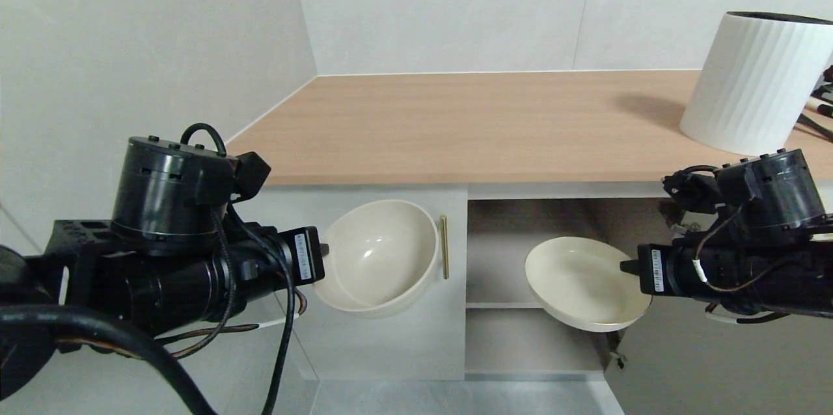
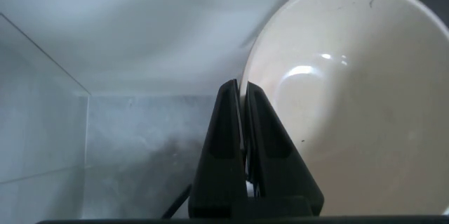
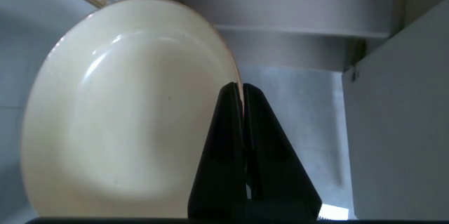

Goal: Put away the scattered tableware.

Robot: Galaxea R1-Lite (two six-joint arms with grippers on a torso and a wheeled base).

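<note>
A deep cream bowl (image 1: 377, 255) hangs tilted in front of the closed left cabinet door, held by its rim in my left gripper (image 1: 323, 251). In the left wrist view the left gripper (image 2: 243, 94) is shut on the bowl (image 2: 351, 104) at its edge. A shallow cream plate (image 1: 582, 281) hangs in front of the open cabinet compartment, its rim pinched by my right gripper (image 1: 626, 267). The right wrist view has the right gripper (image 3: 242, 96) shut on the plate (image 3: 126, 104).
A wooden countertop (image 1: 488, 122) runs above the cabinet. A white ribbed container (image 1: 755, 77) stands at its right end. The open compartment has a shelf (image 1: 501, 304). A gold handle (image 1: 444, 247) is on the closed door. The open door (image 1: 716, 363) stands at the right.
</note>
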